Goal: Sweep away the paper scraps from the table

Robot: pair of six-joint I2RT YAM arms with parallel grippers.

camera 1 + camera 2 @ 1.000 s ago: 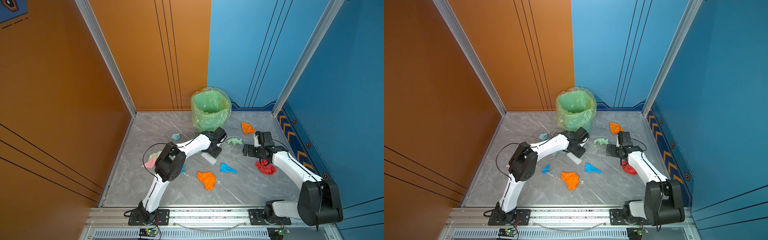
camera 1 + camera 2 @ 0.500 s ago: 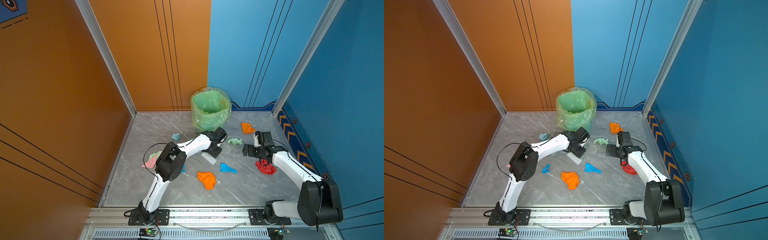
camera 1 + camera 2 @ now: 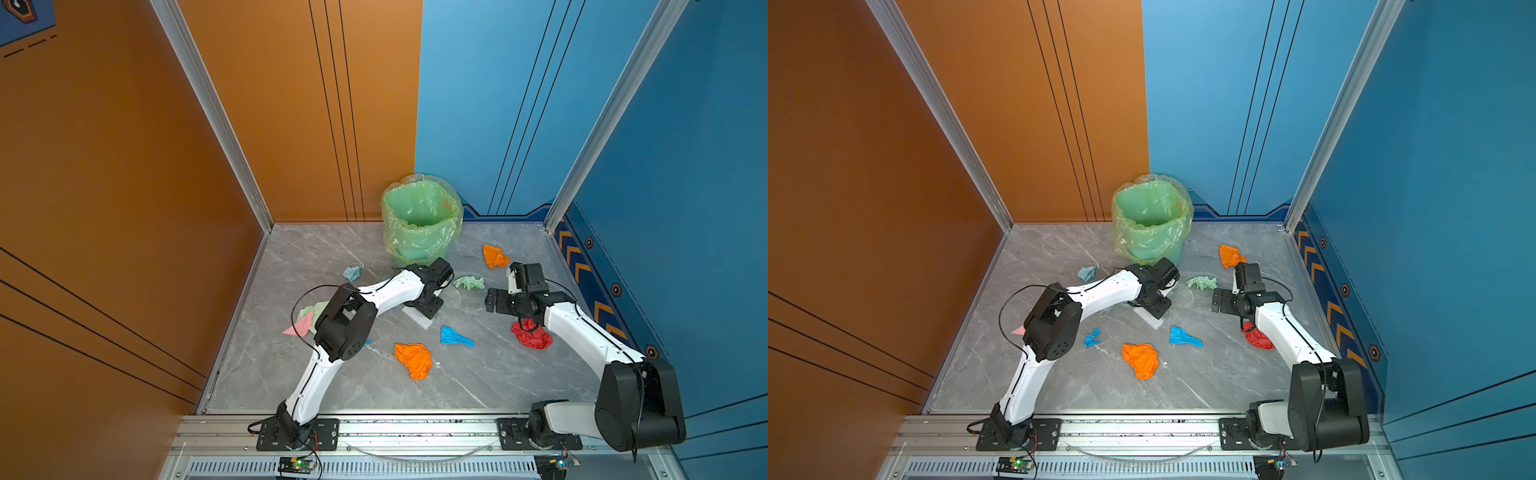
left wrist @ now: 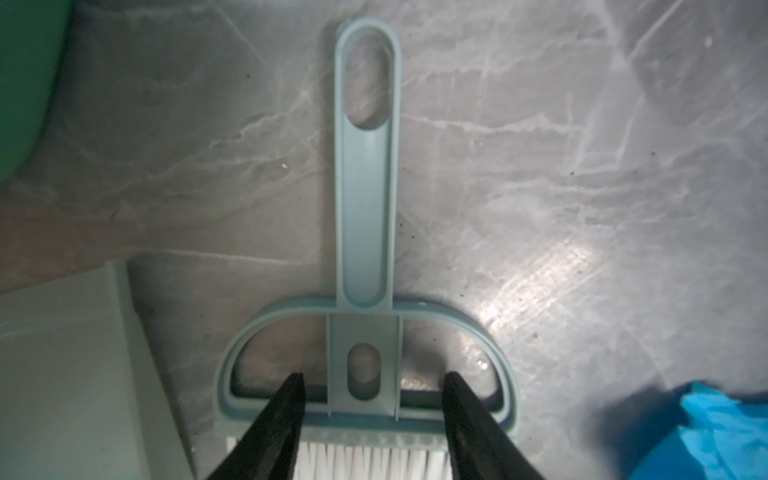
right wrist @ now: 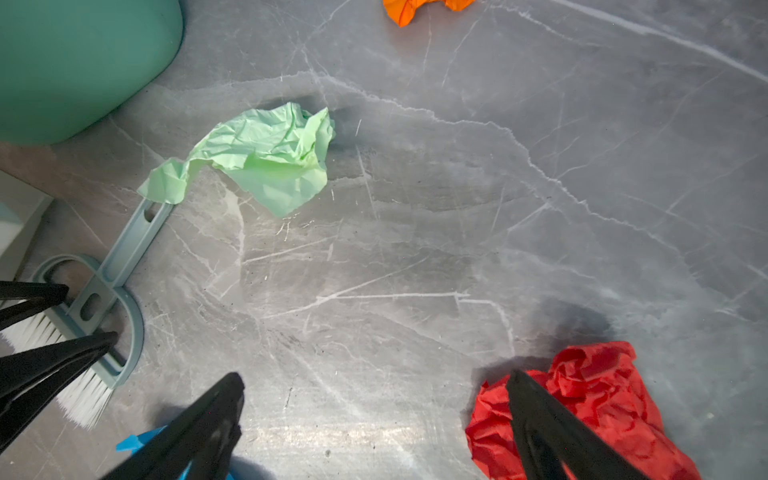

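Note:
Several paper scraps lie on the grey marble table: a large orange one, bright blue, red, pale green, a second orange and light blue. My left gripper hangs over a pale blue brush that lies flat. It is open, with one finger on each side of the brush's middle bar and a gap on both sides. My right gripper is open over bare table. The red scrap lies right beside one of its fingers.
A green bin with a translucent liner stands at the back middle. A pale dustpan lies next to the brush. Pink and pale green scraps lie behind the left arm's elbow. Orange and blue walls close in the left, back and right sides.

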